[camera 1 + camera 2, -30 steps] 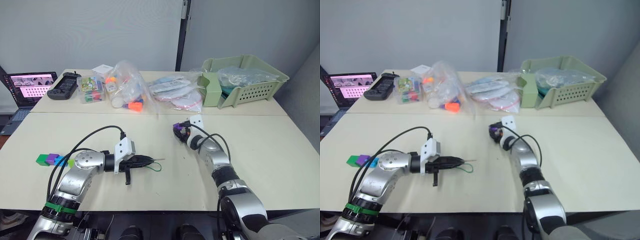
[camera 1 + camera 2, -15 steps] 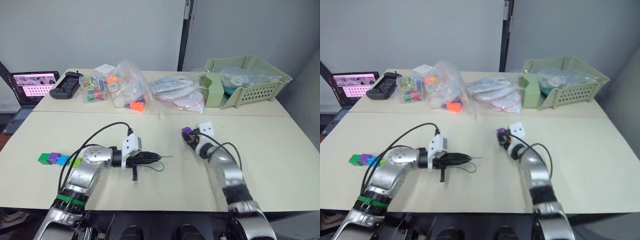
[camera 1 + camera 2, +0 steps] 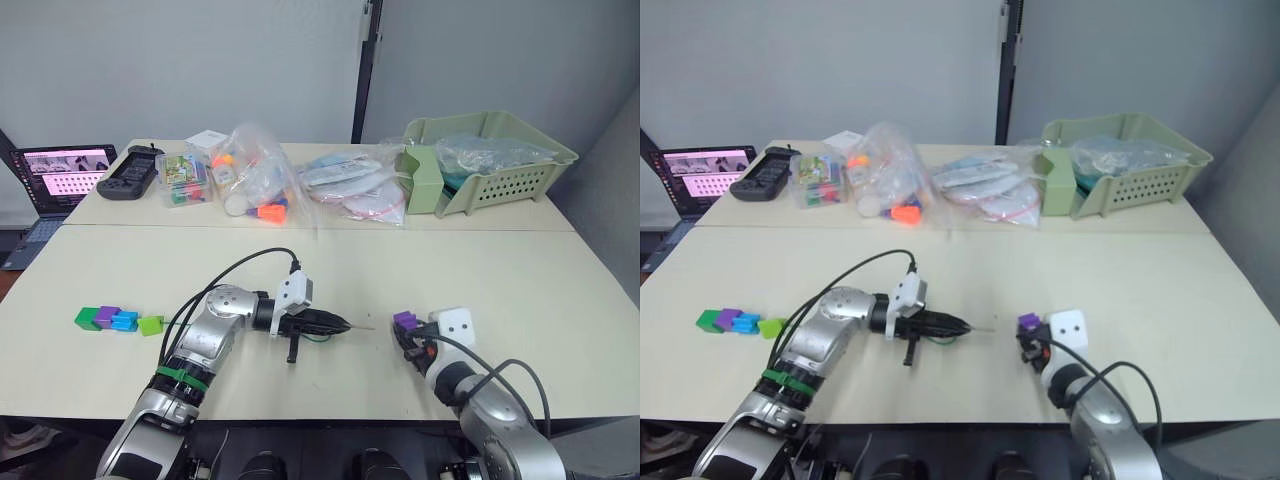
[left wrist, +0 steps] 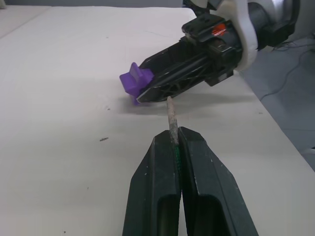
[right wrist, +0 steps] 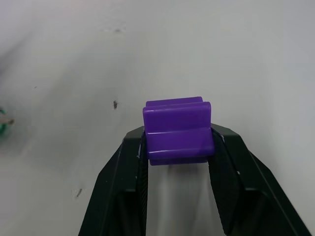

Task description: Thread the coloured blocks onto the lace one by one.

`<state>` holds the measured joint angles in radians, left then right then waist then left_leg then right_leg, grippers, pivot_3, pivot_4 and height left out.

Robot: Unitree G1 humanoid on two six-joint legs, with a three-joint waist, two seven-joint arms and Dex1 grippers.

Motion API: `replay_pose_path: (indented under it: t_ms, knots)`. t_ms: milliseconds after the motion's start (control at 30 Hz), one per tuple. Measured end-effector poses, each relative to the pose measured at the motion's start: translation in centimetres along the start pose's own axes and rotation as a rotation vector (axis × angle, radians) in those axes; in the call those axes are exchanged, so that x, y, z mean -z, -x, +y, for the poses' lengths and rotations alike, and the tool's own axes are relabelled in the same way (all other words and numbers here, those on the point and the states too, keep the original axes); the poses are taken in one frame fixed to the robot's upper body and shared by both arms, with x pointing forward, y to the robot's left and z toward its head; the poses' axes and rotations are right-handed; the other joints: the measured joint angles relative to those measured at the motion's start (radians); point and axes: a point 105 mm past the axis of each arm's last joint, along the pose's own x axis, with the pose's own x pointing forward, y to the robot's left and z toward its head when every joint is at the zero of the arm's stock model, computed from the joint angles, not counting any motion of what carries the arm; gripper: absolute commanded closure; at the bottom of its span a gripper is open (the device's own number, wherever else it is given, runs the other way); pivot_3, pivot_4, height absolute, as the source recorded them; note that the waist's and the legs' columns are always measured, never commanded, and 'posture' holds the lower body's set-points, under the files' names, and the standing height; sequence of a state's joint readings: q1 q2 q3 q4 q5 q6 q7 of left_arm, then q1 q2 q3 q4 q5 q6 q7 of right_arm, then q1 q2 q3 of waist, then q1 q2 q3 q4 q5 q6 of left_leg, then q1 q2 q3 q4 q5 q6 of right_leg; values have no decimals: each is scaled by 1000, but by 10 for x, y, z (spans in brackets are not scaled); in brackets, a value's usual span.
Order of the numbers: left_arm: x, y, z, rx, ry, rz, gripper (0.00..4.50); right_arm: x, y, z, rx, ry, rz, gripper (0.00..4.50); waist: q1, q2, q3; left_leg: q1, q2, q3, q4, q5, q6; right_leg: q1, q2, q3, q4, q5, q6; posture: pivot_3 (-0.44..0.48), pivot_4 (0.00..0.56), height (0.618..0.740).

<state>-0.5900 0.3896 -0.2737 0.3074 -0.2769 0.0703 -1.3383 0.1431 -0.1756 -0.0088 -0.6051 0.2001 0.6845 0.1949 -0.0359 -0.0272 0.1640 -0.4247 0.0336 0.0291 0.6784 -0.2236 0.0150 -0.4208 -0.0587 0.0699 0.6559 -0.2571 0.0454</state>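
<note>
Two grippers face each other low over the near half of the table (image 3: 560,290). The left gripper (image 3: 340,325) has its jaws pressed together on the lace (image 4: 172,119), pinching it just behind the stiff pale tip, which sticks out toward 3 o'clock; a short green loop of the cord hangs under the fingers (image 4: 206,196). The right gripper (image 5: 178,147) pinches a purple block (image 5: 178,129) between its two fingers, at 3 o'clock from the lace tip and near it (the tip is just short of the block in the left wrist view). Four more blocks sit in a row at 9 o'clock from the left arm: dark green (image 3: 87,318), purple (image 3: 106,317), blue (image 3: 125,320) and lime green (image 3: 151,325).
</note>
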Motion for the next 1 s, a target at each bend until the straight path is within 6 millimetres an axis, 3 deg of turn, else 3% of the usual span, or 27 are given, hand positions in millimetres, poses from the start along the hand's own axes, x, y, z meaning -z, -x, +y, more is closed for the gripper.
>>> replay_pose_path:
  t_ms: [67,133,167,200,367,533,633,800,1000]
  knots:
    - [1,-2,0,12,7,-3,4500,3,0,-1,27,-21,12,3333,1,0,0,0,0,0,0,0,0,0,0,0,0,0,0,0,150,733]
    - [2,-3,0,21,12,-5,4500,4,0,-1,35,-30,10,2325,1,0,0,0,0,0,0,0,0,0,0,0,0,0,0,0,150,733]
    - [2,-4,-1,26,12,-7,4500,4,1,-1,38,-31,13,2166,1,0,0,0,0,0,0,0,0,0,0,0,0,0,0,0,150,733]
    - [0,-6,0,32,8,-10,4500,6,3,0,37,-34,23,1604,3,0,0,-1,0,0,0,0,0,0,0,0,0,0,0,0,150,733]
    - [-2,-6,0,36,-10,-11,4500,-1,17,-3,-8,-8,40,8,11,0,0,-1,0,0,0,0,0,0,0,0,-1,0,0,0,150,733]
    - [2,-4,-2,27,0,-10,4500,-20,45,-16,-160,173,100,8,21,0,0,-1,0,0,1,0,0,2,0,0,-4,0,1,0,150,733]
    - [7,-4,-4,6,13,-14,4500,-33,62,-32,-352,487,264,8,21,1,0,0,0,0,1,0,0,5,0,-1,-8,0,2,0,150,733]
    - [3,-7,-6,-22,-4,-33,4500,-51,55,-43,-541,755,329,8,19,0,0,3,1,-1,0,0,0,9,1,-1,-9,0,2,0,150,733]
    - [0,-15,-9,-46,-17,-43,4500,-68,24,-42,-736,936,348,8,21,0,0,3,0,0,0,0,0,9,0,-1,-10,0,2,0,150,733]
